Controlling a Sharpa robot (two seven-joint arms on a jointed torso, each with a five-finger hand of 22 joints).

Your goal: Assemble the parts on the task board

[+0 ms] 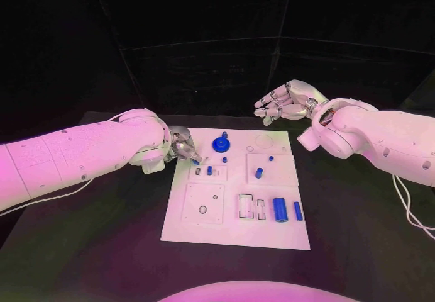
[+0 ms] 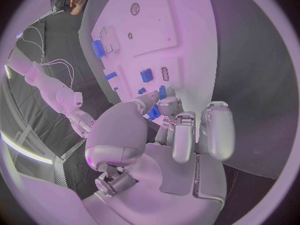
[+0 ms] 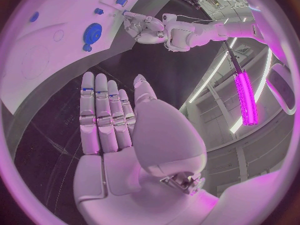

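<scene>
The white task board lies in the middle of the black table. At the board's far left edge, my left hand pinches a small blue part between thumb and fingertips; the left wrist view shows that blue part just over the board. A blue round part and small blue pegs sit close by. Two blue cylinders lie at the near right. My right hand hovers beyond the board's far edge, fingers loosely bent and close together, holding nothing.
More small blue pegs stand in the board's right middle. A square plate with holes and rectangular slots mark the near half. White cables trail along the table's right side, and black table surrounds the board.
</scene>
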